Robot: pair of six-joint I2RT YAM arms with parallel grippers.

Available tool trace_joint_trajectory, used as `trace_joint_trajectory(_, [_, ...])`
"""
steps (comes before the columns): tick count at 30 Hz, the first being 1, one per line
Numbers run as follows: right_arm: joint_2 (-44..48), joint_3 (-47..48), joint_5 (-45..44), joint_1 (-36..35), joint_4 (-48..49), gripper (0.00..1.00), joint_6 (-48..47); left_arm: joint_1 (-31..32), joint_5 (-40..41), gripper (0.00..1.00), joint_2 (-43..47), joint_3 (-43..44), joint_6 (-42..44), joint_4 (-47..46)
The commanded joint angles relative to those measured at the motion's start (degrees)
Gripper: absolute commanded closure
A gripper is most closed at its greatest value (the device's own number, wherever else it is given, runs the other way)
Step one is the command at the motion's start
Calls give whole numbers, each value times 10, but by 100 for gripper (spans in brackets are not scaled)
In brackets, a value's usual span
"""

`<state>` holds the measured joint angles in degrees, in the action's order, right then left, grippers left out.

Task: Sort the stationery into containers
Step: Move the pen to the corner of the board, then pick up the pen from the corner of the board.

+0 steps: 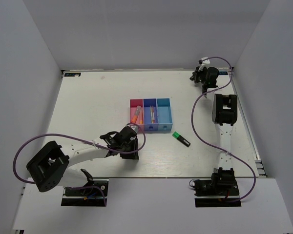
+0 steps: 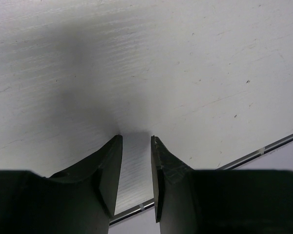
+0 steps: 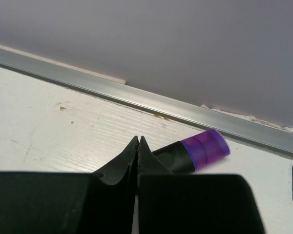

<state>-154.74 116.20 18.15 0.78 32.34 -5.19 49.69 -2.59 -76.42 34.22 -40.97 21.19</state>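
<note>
The containers stand mid-table in a row: pink-red bin (image 1: 136, 103), dark blue bin (image 1: 150, 103), light blue bin (image 1: 163, 111). An orange-pink highlighter (image 1: 135, 116) lies in the pink-red bin and thin sticks (image 1: 152, 115) in the dark blue one. A green-black highlighter (image 1: 181, 139) lies on the table to their right. My left gripper (image 1: 129, 148) (image 2: 136, 137) is open and empty, tips down on bare table just in front of the bins. My right gripper (image 1: 201, 77) (image 3: 138, 139) is shut and empty at the far right corner. A purple-black highlighter (image 3: 203, 148) lies just beside its right finger.
A metal rail (image 3: 151, 105) and the grey wall run close behind the right gripper. The table's edge rail (image 2: 263, 148) shows beyond the left fingers. Purple cables (image 1: 198, 126) loop over the table by both arms.
</note>
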Motion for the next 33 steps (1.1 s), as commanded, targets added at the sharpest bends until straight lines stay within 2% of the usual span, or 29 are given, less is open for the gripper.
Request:
trace_joint_trajectory(1, [43,-29,-15,8,-6,100,-30,5,7,59,22,-7,-2,7])
trace_joint_trajectory(12, [182,-205,-8,32,-16,100,-38,29,23,59,49,-18,-6,16])
trace_joint_trajectory(20, [287,-321,5,51,-78,100,-40,68,63,59,93,-28,-20,32])
trace_joint_trajectory(23, [344,-372,34,59,-43,100,-46,84,79,59,109,-29,-24,42])
trace_joint_trajectory(24, [360,-365,40,59,-46,100,-58,88,80,59,116,-32,-26,46])
trace_joint_trajectory(25, [364,-345,35,57,-154,100,-62,95,88,59,117,-33,-26,46])
trace_joint_trajectory(26, [368,-310,28,56,-223,94,-68,96,88,59,120,-34,-28,45])
trace_joint_trajectory(27, [338,-162,29,54,-293,70,-76,97,89,59,120,-33,-29,46])
trace_joint_trajectory(28, [320,-106,36,53,-421,54,-72,99,89,59,118,-33,-31,44])
trace_joint_trajectory(29, [304,-53,36,53,-525,46,-69,101,88,59,118,-32,-29,44])
trace_joint_trajectory(30, [245,40,36,54,-585,43,-59,102,90,59,116,-26,-29,47])
trace_joint_trajectory(31, [231,101,29,56,-602,41,-34,103,89,59,113,-24,-29,49])
trace_joint_trajectory(33, [198,140,14,51,-630,40,-31,104,91,59,110,-17,-26,54])
